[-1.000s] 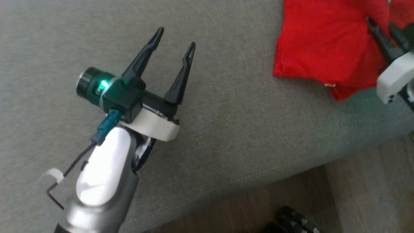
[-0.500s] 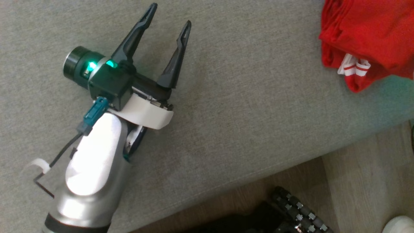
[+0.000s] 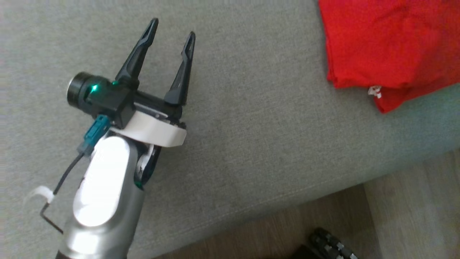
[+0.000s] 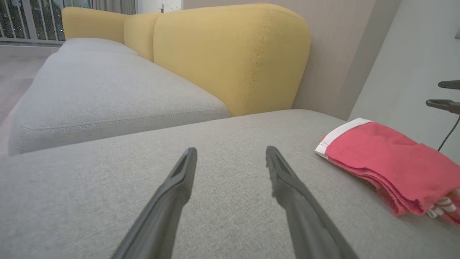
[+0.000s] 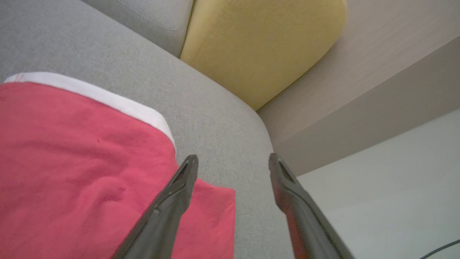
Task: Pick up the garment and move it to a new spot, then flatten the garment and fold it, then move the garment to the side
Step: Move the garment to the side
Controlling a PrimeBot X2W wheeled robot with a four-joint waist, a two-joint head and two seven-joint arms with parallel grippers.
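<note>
The garment (image 3: 388,46) is red with white trim and lies folded on the grey seat at the head view's upper right. My left gripper (image 3: 173,28) hovers over bare cushion well to the garment's left, open and empty. The left wrist view has the left gripper (image 4: 230,151) pointing across the seat, with the garment (image 4: 388,165) to its right and the right gripper (image 4: 435,94) beyond at the frame edge. In the right wrist view my right gripper (image 5: 233,158) stands open just above the garment (image 5: 82,162) by its corner, nothing between the fingers.
The grey sofa seat (image 3: 251,126) ends at a front edge running from lower left to the right. Below the edge are wooden floor (image 3: 406,216) and my dark base (image 3: 330,244). A yellow backrest (image 4: 230,54) and a wall stand behind the seat.
The right gripper, on the garment a second ago, has opened and left the head view. The garment now lies flat and folded. The head camera shifted; the left gripper stays open.
</note>
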